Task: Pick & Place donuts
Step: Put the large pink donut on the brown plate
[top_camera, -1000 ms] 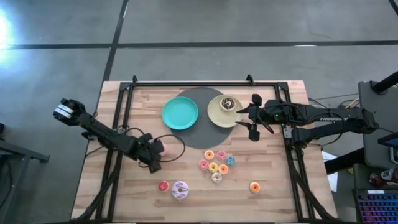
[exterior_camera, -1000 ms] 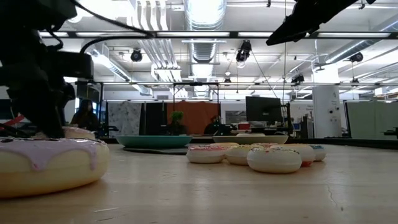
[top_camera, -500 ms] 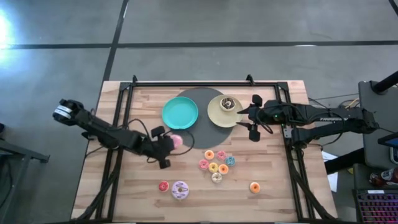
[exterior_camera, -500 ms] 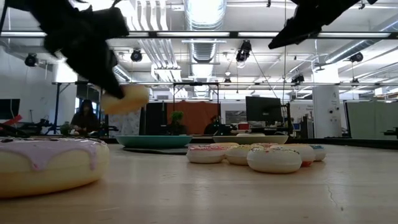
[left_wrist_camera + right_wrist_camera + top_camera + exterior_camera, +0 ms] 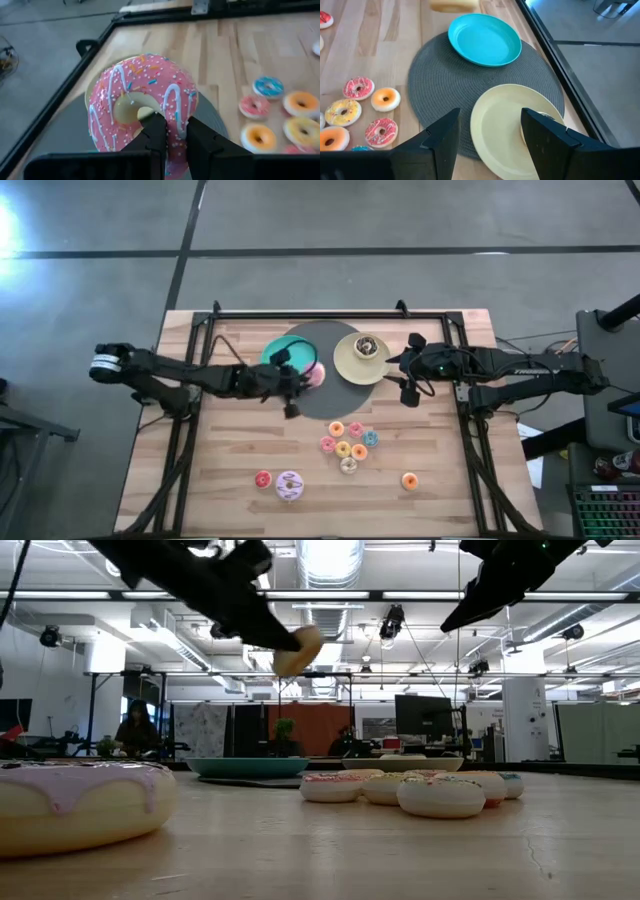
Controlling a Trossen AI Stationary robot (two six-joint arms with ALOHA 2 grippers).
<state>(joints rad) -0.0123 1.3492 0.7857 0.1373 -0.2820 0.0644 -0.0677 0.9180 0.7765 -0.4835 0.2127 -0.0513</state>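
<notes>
Left gripper [image 5: 170,145] fingers clamped on pink donut [image 5: 142,100] above teal plate [image 5: 278,355] — right gripper [image 5: 490,132] fingers spread, empty.

Around your wooden table [image 5: 230,480] lies a grey floor [image 5: 330,220] crossed by dark seams. Beyond the table's far edge you see an open workshop: ceiling ducts [image 5: 325,565], strip lights [image 5: 410,595], an orange partition [image 5: 310,728], a dark monitor [image 5: 413,715], a white column [image 5: 521,718] at right, and a seated person [image 5: 133,727] at left.
</notes>
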